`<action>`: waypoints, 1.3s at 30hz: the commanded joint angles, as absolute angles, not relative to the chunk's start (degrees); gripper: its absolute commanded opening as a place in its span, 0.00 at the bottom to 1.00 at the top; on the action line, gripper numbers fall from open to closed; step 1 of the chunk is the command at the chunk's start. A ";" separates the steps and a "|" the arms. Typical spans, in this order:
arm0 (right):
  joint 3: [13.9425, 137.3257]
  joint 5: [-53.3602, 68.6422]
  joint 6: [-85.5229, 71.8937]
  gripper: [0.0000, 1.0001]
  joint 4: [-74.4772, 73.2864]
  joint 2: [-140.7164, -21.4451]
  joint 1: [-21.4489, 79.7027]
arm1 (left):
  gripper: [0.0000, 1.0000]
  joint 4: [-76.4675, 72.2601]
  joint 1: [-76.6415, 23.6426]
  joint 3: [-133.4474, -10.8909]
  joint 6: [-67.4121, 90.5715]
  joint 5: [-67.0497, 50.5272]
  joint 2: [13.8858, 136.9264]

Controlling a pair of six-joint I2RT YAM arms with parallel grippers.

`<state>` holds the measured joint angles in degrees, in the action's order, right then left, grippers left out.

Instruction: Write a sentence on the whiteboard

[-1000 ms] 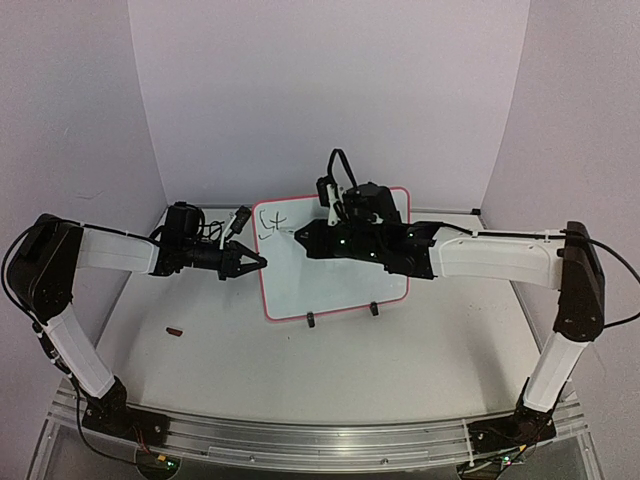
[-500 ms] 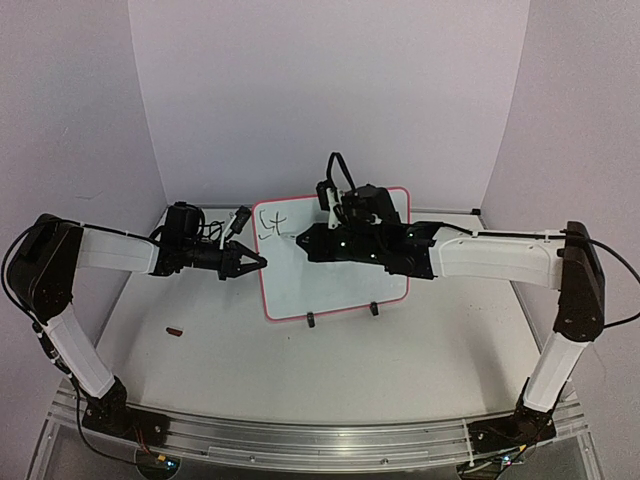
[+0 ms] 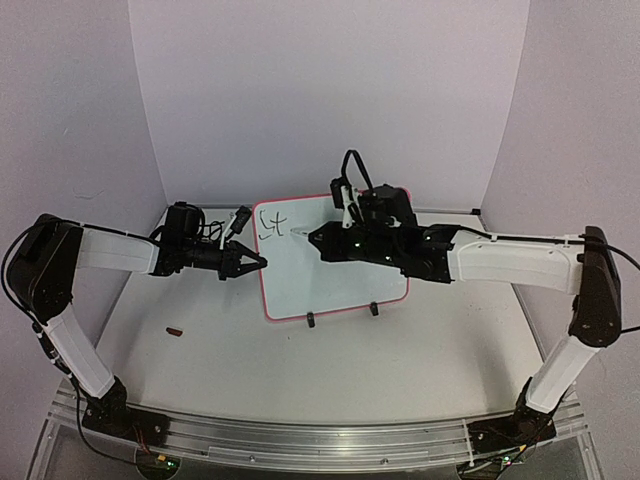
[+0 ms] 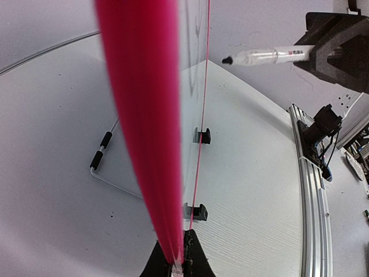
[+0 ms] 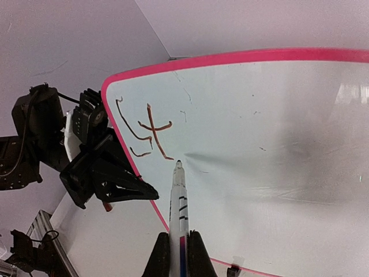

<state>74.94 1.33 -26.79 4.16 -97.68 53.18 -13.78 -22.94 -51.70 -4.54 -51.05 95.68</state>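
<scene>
- White counter (image 3: 330, 380) fills the near ground. One small dark red piece (image 3: 175, 330) lies on it at about 8 o'clock from the whiteboard (image 3: 340, 280), well apart from everything else.
- Two small black clips (image 3: 310, 320) sit side by side on the whiteboard's 6 o'clock edge, where it meets the counter.
- The whiteboard stands propped at mid-counter with a pink-red border and rounded corners. In the left wrist view it shows nearly edge-on, and a bent wire (image 4: 99, 160) with black sleeves lies on the counter on the side away from the marker.
- The left arm (image 3: 110, 250) reaches in from 9 o'clock. The left jaws are closed on the whiteboard's 9 o'clock edge, with the pink border pinched between them.
- The right arm (image 3: 500, 262) comes across the whiteboard from 3 o'clock. The right jaws are clamped tight around the barrel of a marker (image 5: 179, 202), whose dark tip points toward 9 o'clock.
- The sentence (image 5: 141, 130) is only two thin dark letters – "St" – in the whiteboard's 10 o'clock corner, near the left jaws.
- The marker tip is just beside the "t", at about 5 o'clock from it. In the left wrist view it looks slightly off the surface – whether it touches cannot be told.
- Pale lilac walls (image 3: 330, 100) close the scene behind.
</scene>
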 commanded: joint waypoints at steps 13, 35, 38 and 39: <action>76.72 0.02 -26.25 0.00 9.40 -97.83 52.77 | 0.00 -12.24 -23.27 -50.98 -6.52 -45.10 95.36; 76.52 -4.33 -28.10 0.00 6.86 -98.14 52.20 | 0.00 -12.07 -23.29 -50.97 -6.73 -44.76 95.19; 76.26 -4.88 -27.77 0.00 6.86 -97.52 52.20 | 0.00 -12.06 -23.27 -50.98 -6.72 -44.80 95.19; 76.34 -4.98 -27.66 0.00 6.91 -97.36 52.19 | 0.00 -12.05 -23.32 -50.98 -6.69 -44.82 95.29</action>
